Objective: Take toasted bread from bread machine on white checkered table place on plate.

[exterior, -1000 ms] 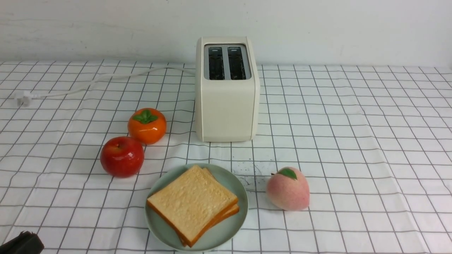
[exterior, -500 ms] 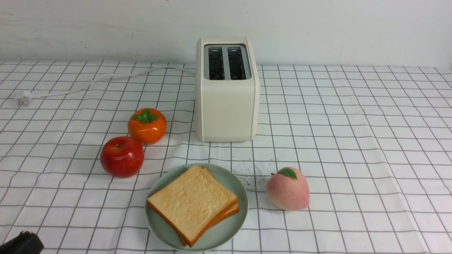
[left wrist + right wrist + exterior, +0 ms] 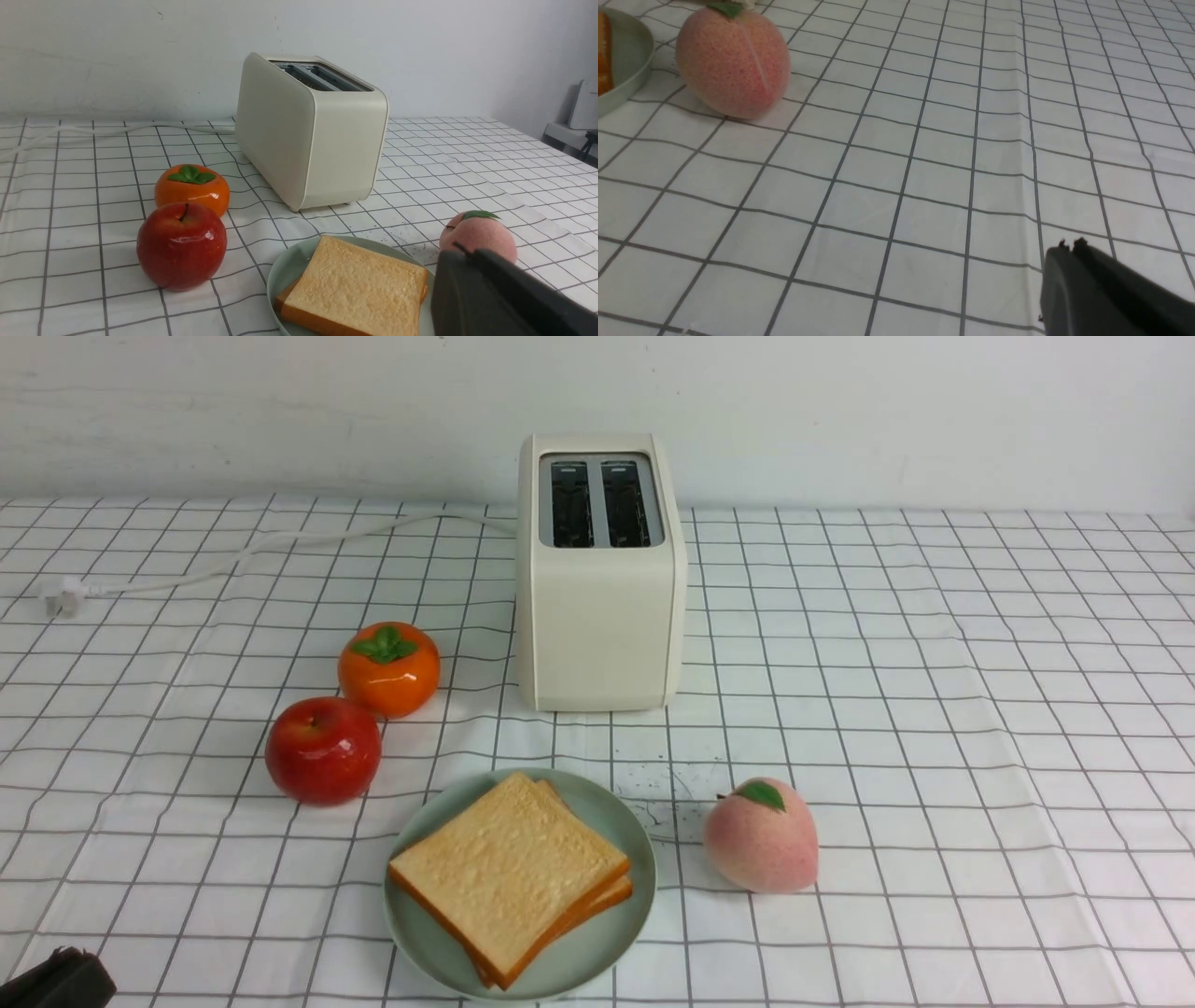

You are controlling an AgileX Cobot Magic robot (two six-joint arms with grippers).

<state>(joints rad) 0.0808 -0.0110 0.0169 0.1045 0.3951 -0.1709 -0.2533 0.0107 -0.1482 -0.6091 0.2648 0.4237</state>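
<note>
Two slices of toasted bread (image 3: 509,875) lie stacked on the mint-green plate (image 3: 611,947) near the front of the white checkered table (image 3: 934,709). The cream bread machine (image 3: 599,607) stands behind the plate, and both of its slots show dark and empty. My left gripper (image 3: 460,255) is shut and empty, well above the table's front left corner (image 3: 56,980); in the left wrist view it sits near the plate (image 3: 285,275) and toast (image 3: 355,289). My right gripper (image 3: 1069,246) is shut and empty, low over bare cloth and out of the front view.
A red apple (image 3: 323,749) and an orange persimmon (image 3: 388,667) sit left of the plate. A pink peach (image 3: 762,836) sits right of it, also in the right wrist view (image 3: 733,65). The toaster's white cord (image 3: 233,560) runs to the back left.
</note>
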